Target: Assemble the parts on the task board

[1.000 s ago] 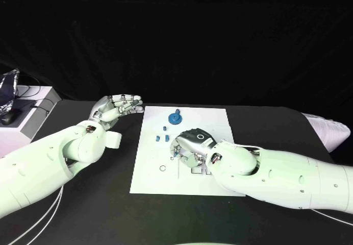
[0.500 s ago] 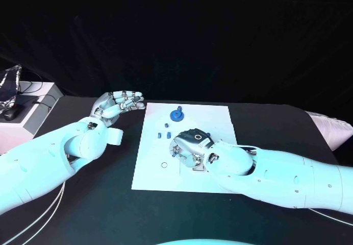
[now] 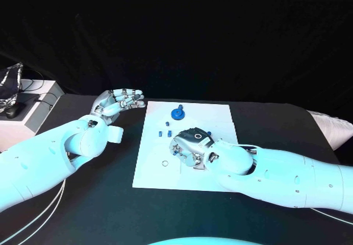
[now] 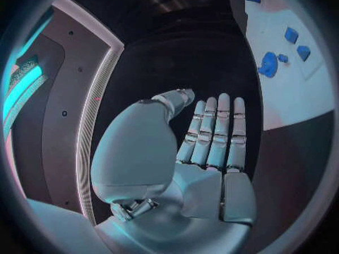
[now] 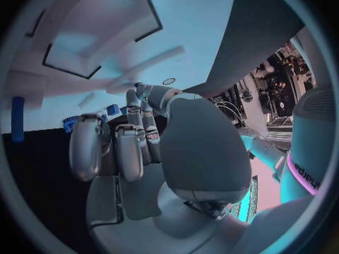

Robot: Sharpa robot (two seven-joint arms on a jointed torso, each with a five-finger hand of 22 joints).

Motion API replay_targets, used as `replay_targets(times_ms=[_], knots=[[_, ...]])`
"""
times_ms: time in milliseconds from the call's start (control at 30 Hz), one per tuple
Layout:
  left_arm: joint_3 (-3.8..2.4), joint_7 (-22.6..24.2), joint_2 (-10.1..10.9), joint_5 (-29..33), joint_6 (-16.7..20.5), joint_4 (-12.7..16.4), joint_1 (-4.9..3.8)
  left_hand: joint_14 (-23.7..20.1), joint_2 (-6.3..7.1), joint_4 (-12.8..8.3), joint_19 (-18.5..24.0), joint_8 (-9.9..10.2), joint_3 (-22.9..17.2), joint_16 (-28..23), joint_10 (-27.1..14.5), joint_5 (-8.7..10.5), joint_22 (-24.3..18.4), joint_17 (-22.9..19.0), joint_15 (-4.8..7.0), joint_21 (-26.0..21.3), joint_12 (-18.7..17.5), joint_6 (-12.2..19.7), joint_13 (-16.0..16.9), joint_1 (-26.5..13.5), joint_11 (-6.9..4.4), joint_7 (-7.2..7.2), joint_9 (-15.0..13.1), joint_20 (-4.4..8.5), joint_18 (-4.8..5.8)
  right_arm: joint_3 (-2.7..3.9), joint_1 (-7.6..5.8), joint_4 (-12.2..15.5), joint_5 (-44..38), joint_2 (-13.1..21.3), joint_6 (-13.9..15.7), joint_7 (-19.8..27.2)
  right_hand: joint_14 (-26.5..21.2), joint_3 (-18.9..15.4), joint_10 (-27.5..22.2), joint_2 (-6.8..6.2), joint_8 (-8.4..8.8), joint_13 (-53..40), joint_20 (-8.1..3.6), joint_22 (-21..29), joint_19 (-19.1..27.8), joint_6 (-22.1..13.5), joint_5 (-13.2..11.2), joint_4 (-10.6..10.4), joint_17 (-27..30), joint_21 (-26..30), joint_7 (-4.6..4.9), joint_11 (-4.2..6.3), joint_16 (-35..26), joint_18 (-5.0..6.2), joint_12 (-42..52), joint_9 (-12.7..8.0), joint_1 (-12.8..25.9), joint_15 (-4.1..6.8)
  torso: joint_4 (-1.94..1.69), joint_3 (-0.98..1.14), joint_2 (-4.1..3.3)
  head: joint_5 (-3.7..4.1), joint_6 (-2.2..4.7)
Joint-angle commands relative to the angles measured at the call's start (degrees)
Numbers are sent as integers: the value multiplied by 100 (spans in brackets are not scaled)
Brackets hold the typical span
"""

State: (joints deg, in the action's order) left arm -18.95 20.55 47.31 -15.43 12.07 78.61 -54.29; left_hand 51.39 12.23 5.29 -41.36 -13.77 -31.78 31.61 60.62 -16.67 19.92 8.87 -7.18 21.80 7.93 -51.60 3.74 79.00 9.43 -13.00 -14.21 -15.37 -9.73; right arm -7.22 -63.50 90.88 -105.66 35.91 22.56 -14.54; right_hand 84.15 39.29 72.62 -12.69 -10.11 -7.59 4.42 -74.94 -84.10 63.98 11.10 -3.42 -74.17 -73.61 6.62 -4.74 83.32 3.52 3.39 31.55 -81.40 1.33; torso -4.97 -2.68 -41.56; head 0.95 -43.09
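Observation:
The white task board (image 3: pixel 151 168) lies in the middle of the black table. A round blue part (image 3: pixel 176 114) stands near its far edge, with small blue pieces (image 3: pixel 159 134) just in front of it. My right hand (image 3: pixel 193 147) hovers over the board's middle with its fingers curled down. A small blue piece (image 5: pixel 113 109) sits right at its fingertips (image 5: pixel 130 104); whether it is held is unclear. My left hand (image 3: pixel 118 102) hovers off the board's far left corner, fingers straight (image 4: pixel 212 135), holding nothing. The left wrist view shows the round blue part (image 4: pixel 268 64) and the board (image 4: pixel 290 96).
A white box (image 3: pixel 29 109) with a shiny bag and cables on it stands at the table's left edge. Pale cloth (image 3: pixel 332 128) lies at the right edge. A small ring-shaped hole (image 3: pixel 165 164) marks the board's near left. Recessed slots (image 5: pixel 85 45) show on the near side of my right hand.
Both hands stay about where they were; the whole view has shifted slightly.

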Motion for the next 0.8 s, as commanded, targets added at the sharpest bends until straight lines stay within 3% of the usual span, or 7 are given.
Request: replay_targets(times_ms=[33,300,400,700,733,800], knots=[[-4,51,-1,38,-7,25,-1,5,37,10,-45,-35,38,-38,2,3,-5,5,-23,-12,-35,9,10,16,37,-8,5,13,-66,-10,13,-10,-98,-36,-261,12,277,32,219,37,-25,2,-37,-622,-118,17,29,20,-11,18,13,184,-13,-15,26,5,14,30,5,-2,-3,-2,-12],[-4,30,8,36,-10,42,-2,1,35,9,-50,-37,38,-44,0,3,-10,8,-24,-19,-39,8,9,20,37,-8,6,13,-66,-43,13,-133,-83,-129,-285,73,275,-93,17,-39,70,91,9,-605,-94,-162,77,3,-2,78,89,106,-7,-8,5,-8,267,-37,-8,-5,-4,1,-47],[-4,20,11,36,-22,41,-2,-2,30,7,-56,-45,37,-53,-2,3,-18,12,-25,-29,-43,-1,9,27,37,-4,6,13,-66,-52,13,-150,-86,-139,-210,93,268,-196,-163,-118,181,154,40,-574,-71,-329,0,-39,21,149,84,73,-11,5,1,-61,403,-68,-4,-4,-2,-1,-51],[-4,-10,6,38,-47,29,-2,-3,19,22,-77,-62,51,-72,0,14,-40,27,-28,-59,-51,-16,10,19,38,-3,8,11,-67,-59,15,-113,-85,-85,98,104,229,-296,-513,-285,289,261,89,-404,29,-459,-39,-64,160,493,84,11,-69,70,8,-137,513,-118,5,3,2,-8,-62],[-4,-15,6,38,-49,27,-2,-4,11,20,-81,-63,46,-76,0,12,-44,30,-27,-64,-53,-14,10,27,37,-3,9,11,-68,-59,16,-106,-82,-77,151,101,227,-307,-522,-291,292,264,92,-392,37,-460,-73,-69,169,519,84,9,-73,74,12,-141,521,-121,5,4,1,-7,-62],[-4,-28,5,38,-56,22,-2,-4,-11,10,-106,-65,32,-88,-4,8,-52,39,-25,-72,-60,-8,9,56,37,-4,14,16,-72,-59,18,-88,-77,-55,285,91,210,-388,-578,-341,324,279,107,-328,71,-488,-372,-77,230,645,61,0,-100,97,20,-172,535,-131,5,3,0,-10,-60]])
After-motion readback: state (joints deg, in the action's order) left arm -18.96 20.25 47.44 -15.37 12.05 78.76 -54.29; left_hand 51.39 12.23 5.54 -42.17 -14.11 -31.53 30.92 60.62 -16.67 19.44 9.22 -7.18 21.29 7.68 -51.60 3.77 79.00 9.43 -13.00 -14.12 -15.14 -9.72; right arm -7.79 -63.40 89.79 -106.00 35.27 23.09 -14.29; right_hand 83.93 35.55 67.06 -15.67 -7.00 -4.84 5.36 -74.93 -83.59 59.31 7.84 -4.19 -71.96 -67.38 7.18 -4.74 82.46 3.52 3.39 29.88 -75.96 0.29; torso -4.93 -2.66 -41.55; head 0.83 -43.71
